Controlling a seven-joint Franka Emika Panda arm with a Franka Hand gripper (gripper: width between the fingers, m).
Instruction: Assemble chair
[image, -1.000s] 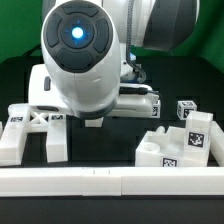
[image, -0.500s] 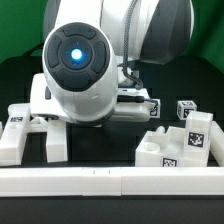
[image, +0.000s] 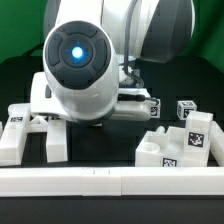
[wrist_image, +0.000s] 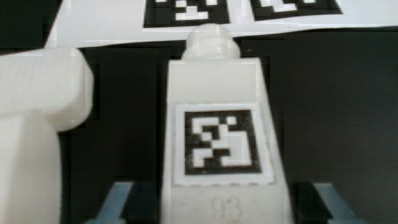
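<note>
In the wrist view a white chair leg (wrist_image: 222, 120) with a square black-and-white tag lies on the black table. It sits lengthwise between my gripper's (wrist_image: 222, 203) two fingers. The fingers (wrist_image: 121, 200) stand on either side of it and the gripper is closed on the leg. A larger white chair piece (wrist_image: 45, 130) lies beside the leg. In the exterior view the arm's big round wrist (image: 78, 65) hides the gripper and the leg. The X-braced frame (image: 25, 125) lies at the exterior view's left.
A stepped white tagged block (image: 185, 140) stands at the exterior view's right, with a small tagged cube (image: 186, 108) and another tagged piece (image: 153, 106) behind it. The plain white border rail (image: 110, 180) runs along the front. The marker board (wrist_image: 231, 15) lies beyond the leg's tip.
One second ago the arm's wrist stood higher in the exterior view; it came down, then moved only slightly over the last half second.
</note>
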